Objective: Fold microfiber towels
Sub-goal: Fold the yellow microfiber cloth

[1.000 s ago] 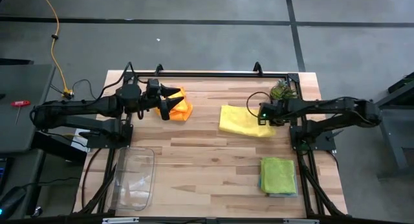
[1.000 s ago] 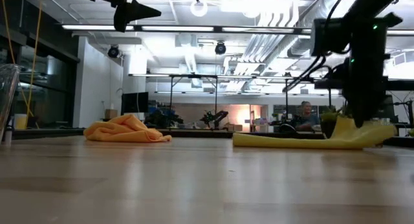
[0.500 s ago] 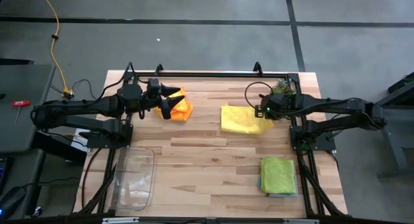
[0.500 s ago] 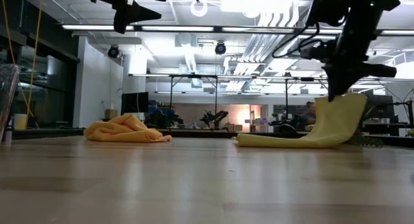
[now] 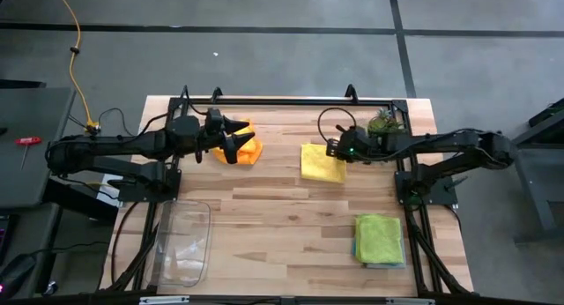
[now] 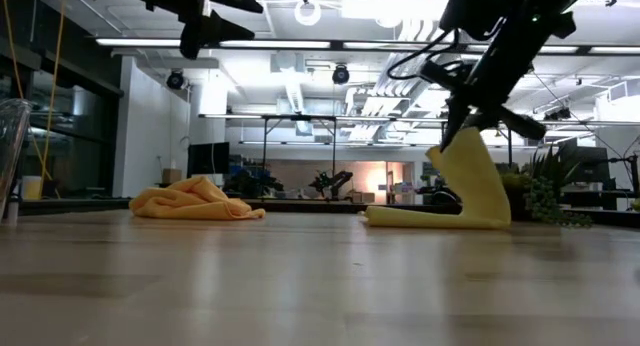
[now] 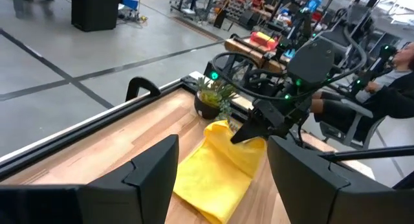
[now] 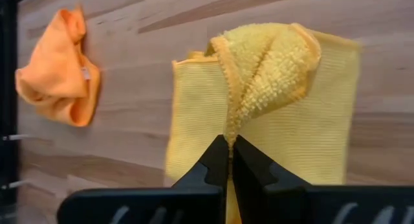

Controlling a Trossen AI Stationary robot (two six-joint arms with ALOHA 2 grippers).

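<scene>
My right gripper [image 5: 333,148] is shut on the yellow towel [image 5: 322,162] at the table's far middle, also seen in the low view [image 6: 472,191]. My left gripper [image 5: 233,139] is open and hovers over the crumpled orange towel [image 5: 248,149], touching nothing; its fingers stand wide apart in the left wrist view [image 7: 220,179]. A folded lime green towel [image 5: 380,237] lies at the near right on a teal one, whose edge [image 5: 356,249] shows. The grey towel is not in view. My right gripper pinches a raised fold at the yellow towel's right edge [image 8: 228,123] between its two shut fingers. The fingers come from the table's right, slanting down. The held part is lifted and hangs bunched below the fingers [image 6: 468,161]; the towel's left part [image 6: 405,218] lies flat on the table.
A small spiky green plant [image 5: 382,122] stands at the far right, close behind my right arm. A clear plastic tray [image 5: 183,243] sits at the near left. Bare wood lies across the table's middle and near side [image 5: 282,226].
My right gripper has risen and gone toward the table's left edge, staying shut on the yellow towel. The towel's right part has been lifted and drawn over toward the left; its left part has stayed on the table.
</scene>
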